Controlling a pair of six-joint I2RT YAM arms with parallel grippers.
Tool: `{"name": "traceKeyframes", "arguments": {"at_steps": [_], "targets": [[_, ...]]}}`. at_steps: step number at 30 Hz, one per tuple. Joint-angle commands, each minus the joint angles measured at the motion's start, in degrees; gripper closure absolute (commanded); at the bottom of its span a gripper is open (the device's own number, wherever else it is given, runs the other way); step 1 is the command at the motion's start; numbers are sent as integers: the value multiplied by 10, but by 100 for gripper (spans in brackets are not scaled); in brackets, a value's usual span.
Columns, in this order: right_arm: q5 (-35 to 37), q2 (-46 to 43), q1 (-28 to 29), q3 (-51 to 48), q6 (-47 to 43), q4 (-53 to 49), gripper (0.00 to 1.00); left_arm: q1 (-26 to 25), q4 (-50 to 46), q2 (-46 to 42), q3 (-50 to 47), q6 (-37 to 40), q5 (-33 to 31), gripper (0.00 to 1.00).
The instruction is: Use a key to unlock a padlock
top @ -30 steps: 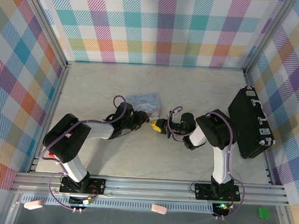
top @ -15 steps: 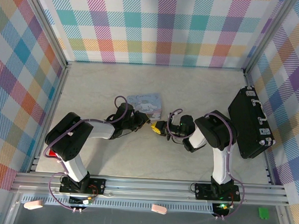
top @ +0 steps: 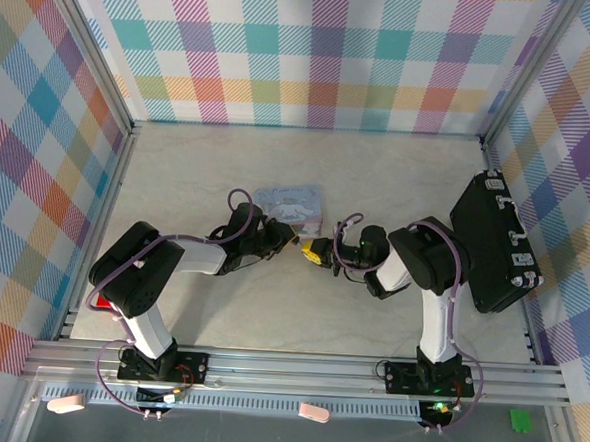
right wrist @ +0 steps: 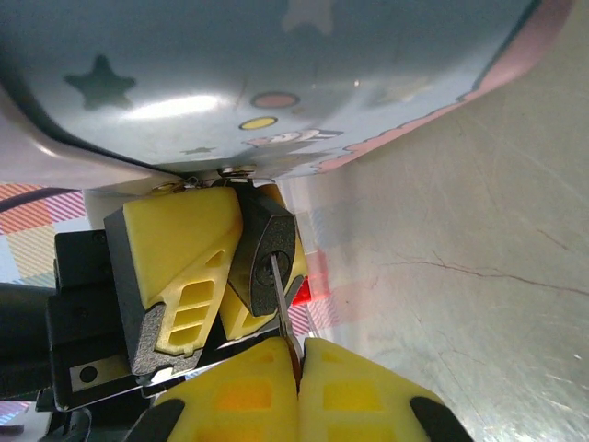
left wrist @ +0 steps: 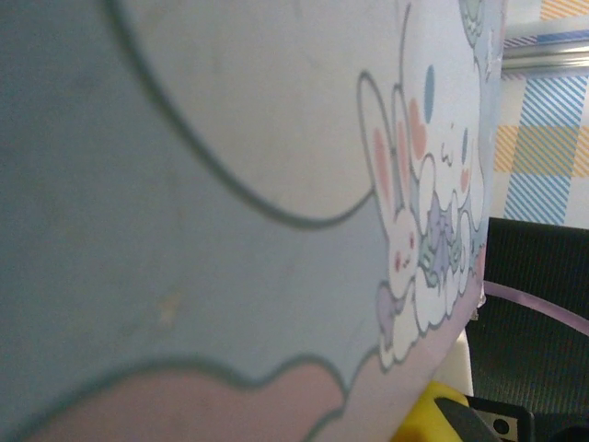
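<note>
The right end effector (right wrist: 299, 354) is clamped on the key (right wrist: 282, 308), whose blade tip meets the keyhole (right wrist: 274, 264) of the padlock (right wrist: 265, 241) directly ahead. The left end effector (top: 286, 241) grips that padlock. Full insertion and turning seemingly remain.

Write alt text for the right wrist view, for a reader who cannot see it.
The yellow-fingered right gripper pinches a thin dark key, its tip at the keyway of a small dark metal padlock. The left gripper clamps the padlock at the edge of a pastel-blue cartoon-print tin box.

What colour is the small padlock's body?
Dark grey, nearly black; the small metal padlock shows best in the right wrist view.
</note>
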Motion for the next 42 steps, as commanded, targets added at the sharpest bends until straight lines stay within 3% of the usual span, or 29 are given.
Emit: {"name": "traceKeyframes", "arguments": {"at_steps": [1, 9, 27, 42], "targets": [[-20, 17, -7, 8, -6, 25, 100, 9, 35, -6, -3, 7, 35, 95], [-39, 29, -38, 12, -12, 25, 100, 9, 18, -10, 11, 26, 54, 95], [-56, 60, -49, 58, -1, 25, 100, 1, 99, -1, 25, 12, 119, 98], [-50, 44, -52, 72, 30, 24, 100, -10, 131, 6, 33, -11, 123, 99]]}}
